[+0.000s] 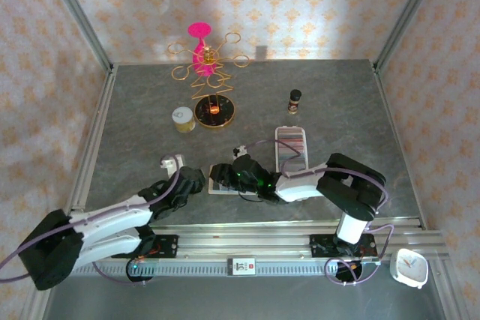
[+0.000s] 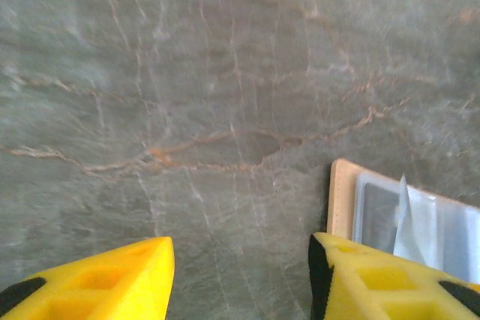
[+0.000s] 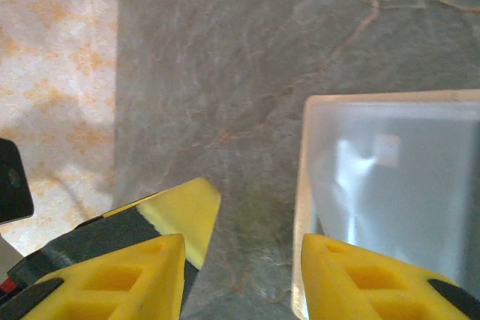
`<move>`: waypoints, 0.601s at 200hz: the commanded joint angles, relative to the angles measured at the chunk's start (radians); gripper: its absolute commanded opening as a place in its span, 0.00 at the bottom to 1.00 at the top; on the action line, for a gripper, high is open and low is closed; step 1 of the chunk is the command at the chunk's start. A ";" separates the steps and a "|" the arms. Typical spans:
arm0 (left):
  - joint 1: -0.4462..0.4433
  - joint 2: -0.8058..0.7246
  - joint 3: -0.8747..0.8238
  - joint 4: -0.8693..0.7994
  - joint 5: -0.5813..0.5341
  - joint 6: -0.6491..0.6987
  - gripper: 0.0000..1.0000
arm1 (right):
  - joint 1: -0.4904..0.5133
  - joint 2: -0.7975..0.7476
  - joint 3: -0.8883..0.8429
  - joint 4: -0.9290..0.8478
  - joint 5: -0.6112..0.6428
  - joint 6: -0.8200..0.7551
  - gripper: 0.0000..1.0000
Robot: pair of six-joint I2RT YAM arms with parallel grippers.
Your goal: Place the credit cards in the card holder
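Note:
The card holder (image 1: 219,187) lies open on the table near the front, its beige edge (image 2: 342,201) and clear sleeves (image 3: 390,177) showing. A dark card (image 2: 377,215) sits in one sleeve. The credit cards (image 1: 291,146) lie in a row in the long white tray behind it. My left gripper (image 1: 196,179) (image 2: 240,275) is open just left of the holder, with bare table between its fingers. My right gripper (image 1: 229,176) (image 3: 240,275) is open over the holder's left edge, its right finger (image 3: 375,275) above the sleeve. The left gripper's yellow finger (image 3: 180,215) shows close by.
At the back stand a pink and gold wire stand (image 1: 204,58) with a round black base (image 1: 215,112), a small yellow jar (image 1: 182,119) and a dark bottle (image 1: 295,100). A small white object (image 1: 171,161) lies by the left gripper. A white clock (image 1: 409,266) sits off the front right.

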 commanded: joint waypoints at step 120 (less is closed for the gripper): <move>-0.003 -0.110 0.055 0.109 0.255 0.123 0.55 | -0.104 -0.912 -0.103 -0.829 0.179 -1.796 0.67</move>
